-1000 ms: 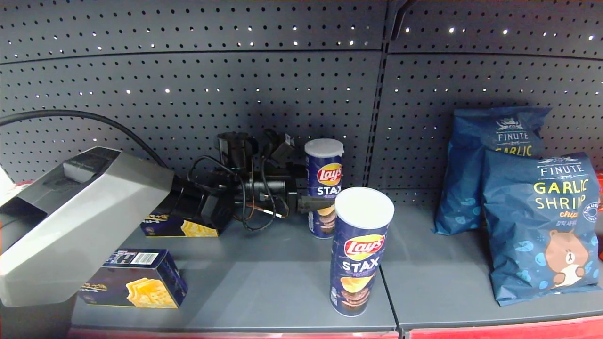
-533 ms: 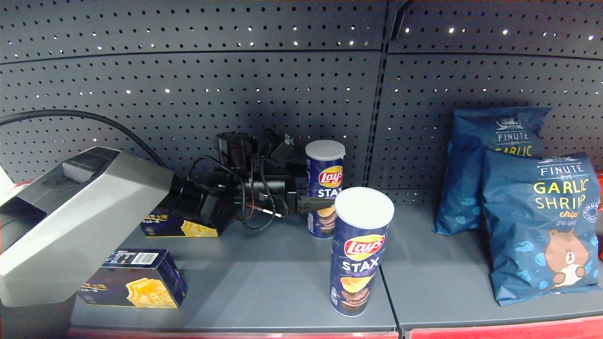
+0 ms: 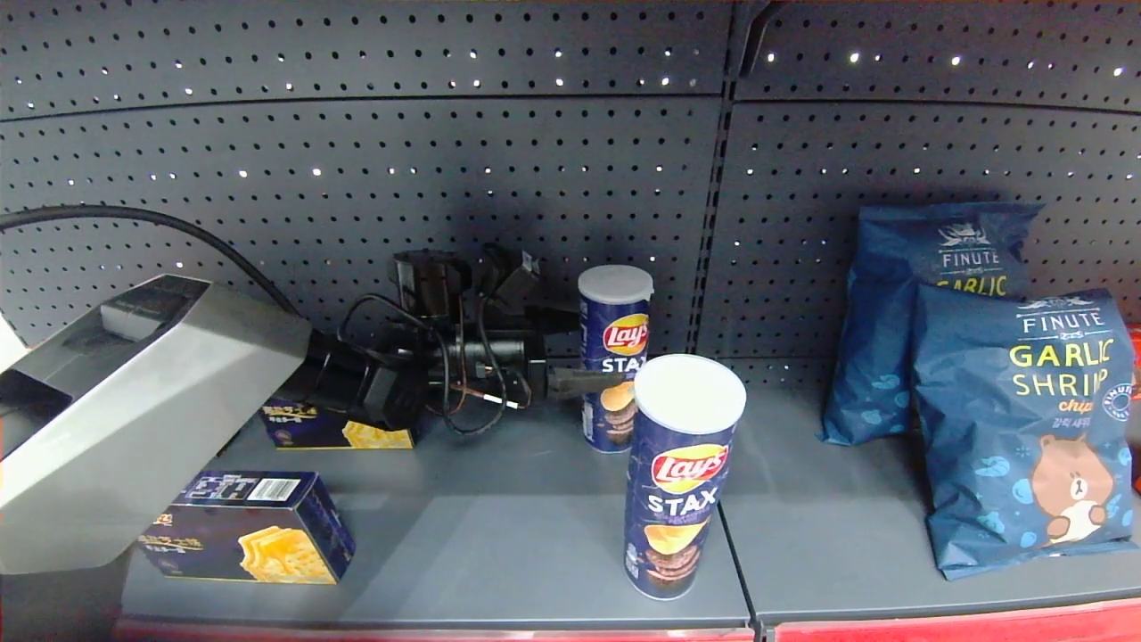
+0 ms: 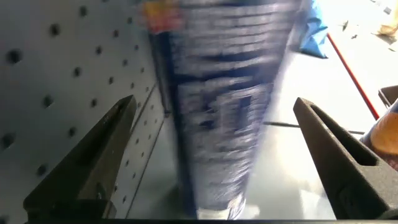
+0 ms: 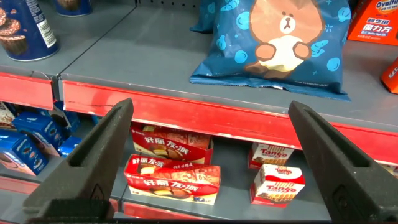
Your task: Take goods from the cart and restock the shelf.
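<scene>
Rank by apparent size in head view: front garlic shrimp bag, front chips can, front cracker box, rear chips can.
1. Front garlic shrimp bag.
2. Front chips can and front cracker box: about alike, unranked.
3. Rear chips can: smallest, but farther back.

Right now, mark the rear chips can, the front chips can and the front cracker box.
rear chips can (image 3: 611,339): head view, on its upper label.
front chips can (image 3: 682,486): head view, middle of its label.
front cracker box (image 3: 258,546): head view, on its front face.

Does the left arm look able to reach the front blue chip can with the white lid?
Probably yes: the open left gripper is around the rear blue chip can, and nothing stands between it and the front can.
</scene>
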